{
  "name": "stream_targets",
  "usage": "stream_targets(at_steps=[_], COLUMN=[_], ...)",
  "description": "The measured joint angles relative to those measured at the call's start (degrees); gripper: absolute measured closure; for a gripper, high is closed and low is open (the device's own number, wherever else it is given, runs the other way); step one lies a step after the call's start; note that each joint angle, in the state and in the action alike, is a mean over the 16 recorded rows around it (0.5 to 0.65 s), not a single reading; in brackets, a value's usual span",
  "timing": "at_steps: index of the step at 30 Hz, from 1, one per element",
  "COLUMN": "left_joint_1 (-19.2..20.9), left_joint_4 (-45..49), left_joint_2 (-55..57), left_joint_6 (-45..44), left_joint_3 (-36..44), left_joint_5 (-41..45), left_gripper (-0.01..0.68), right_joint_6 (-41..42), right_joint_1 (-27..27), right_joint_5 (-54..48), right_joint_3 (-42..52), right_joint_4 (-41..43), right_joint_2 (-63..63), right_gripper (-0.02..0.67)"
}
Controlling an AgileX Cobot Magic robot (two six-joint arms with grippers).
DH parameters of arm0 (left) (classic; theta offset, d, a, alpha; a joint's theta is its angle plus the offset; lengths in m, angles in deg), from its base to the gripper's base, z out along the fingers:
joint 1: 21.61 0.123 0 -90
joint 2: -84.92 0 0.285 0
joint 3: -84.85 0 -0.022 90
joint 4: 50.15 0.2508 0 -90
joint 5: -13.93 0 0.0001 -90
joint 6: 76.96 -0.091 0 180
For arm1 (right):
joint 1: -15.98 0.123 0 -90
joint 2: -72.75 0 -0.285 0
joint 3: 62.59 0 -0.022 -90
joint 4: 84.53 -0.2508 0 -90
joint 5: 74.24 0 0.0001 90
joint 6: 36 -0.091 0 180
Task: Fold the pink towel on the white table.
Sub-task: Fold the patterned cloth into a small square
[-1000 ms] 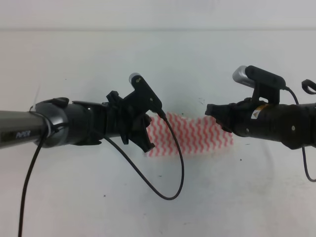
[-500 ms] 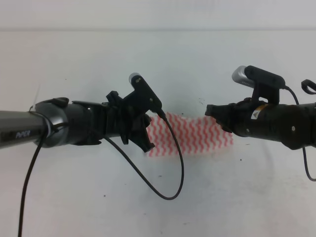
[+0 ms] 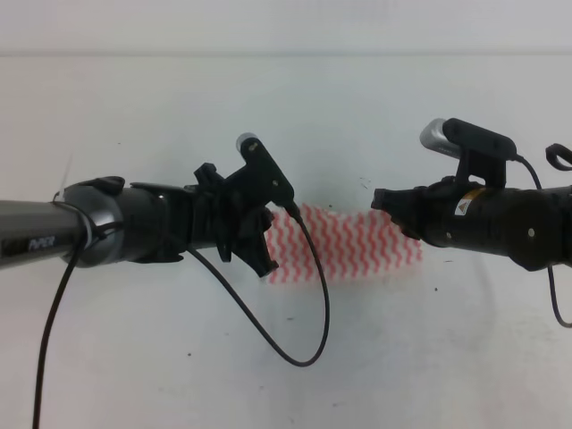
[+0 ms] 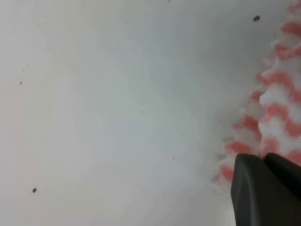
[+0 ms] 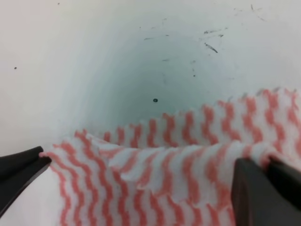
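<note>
White table (image 3: 179, 125) fills the view — pink towel (image 3: 357, 246) lies mid-table between both arms. Right gripper (image 5: 141, 188) wide open, straddling a rumpled edge. Left gripper (image 4: 263, 188): cannot tell. "PiPER" on left arm.

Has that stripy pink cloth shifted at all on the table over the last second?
No. In the overhead view the pink towel keeps the same outline against the dark specks on the white table; only the left arm's cable swayed slightly.
</note>
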State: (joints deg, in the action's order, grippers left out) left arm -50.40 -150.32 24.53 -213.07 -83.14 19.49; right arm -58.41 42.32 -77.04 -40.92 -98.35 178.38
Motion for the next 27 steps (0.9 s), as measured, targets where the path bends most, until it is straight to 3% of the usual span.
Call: stream_targets(at_steps=[8,16,21,27], left_joint_1=[0.0,0.0,0.0,0.0], left_joint_4=[0.0,-0.1,-0.1,-0.1], left_joint_2=[0.0,-1.9,-3.8,-5.7], left_joint_6=[-0.6,4.3,10.8,18.4], left_joint_3=[-0.6,-3.2,-4.7,-4.1], left_joint_5=[-0.1,-2.2,-3.1,-1.5], left_gripper=[0.512,0.352,0.369,0.496], right_joint_6=[0.0,0.0,0.0,0.0], right_joint_1=[0.0,0.0,0.0,0.0], right_joint_5=[0.1,0.1,0.0,0.1], right_joint_3=[0.0,0.0,0.0,0.0], right_joint_4=[0.0,0.1,0.1,0.1], right_joint_2=[-0.1,-0.2,0.0,0.1], right_gripper=[0.666,0.666,0.665,0.666])
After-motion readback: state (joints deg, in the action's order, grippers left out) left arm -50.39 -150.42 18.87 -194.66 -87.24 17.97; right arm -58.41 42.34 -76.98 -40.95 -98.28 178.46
